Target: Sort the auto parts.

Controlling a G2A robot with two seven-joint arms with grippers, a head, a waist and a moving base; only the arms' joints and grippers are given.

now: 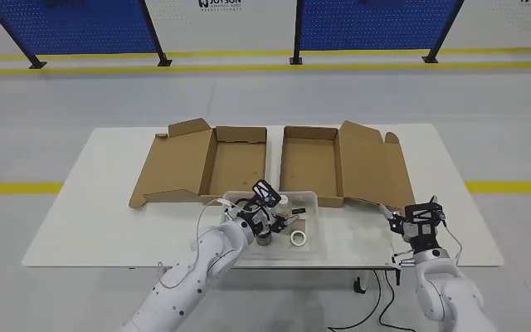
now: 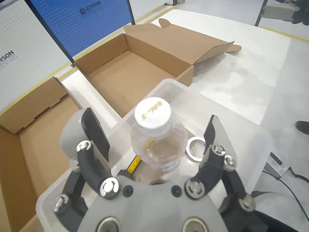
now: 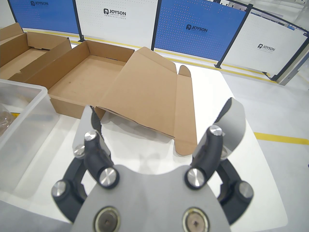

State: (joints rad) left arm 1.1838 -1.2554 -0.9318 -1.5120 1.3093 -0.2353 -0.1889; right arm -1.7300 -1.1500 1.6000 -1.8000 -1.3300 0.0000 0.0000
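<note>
A clear plastic bin (image 1: 309, 199) near the table's front edge holds a clear bottle with a white cap (image 2: 154, 131), a metal ring (image 2: 196, 148) and other small parts. My left gripper (image 2: 152, 131) hangs open over the bin, its fingers (image 2: 93, 131) on either side of the bottle without touching it. In the top view the left gripper (image 1: 264, 207) sits over the bin's left part, with the ring (image 1: 298, 239) to its right. My right gripper (image 3: 160, 119) stands open and empty above the table's front right, right of the bin, and appears in the top view (image 1: 419, 217).
Two open cardboard boxes lie behind the bin: the left box (image 1: 236, 162) and the right box (image 1: 311, 164), each with its lid flap spread outward. The right box's flap (image 3: 154, 92) lies just beyond my right gripper. Bare table (image 1: 99, 216) lies at far left.
</note>
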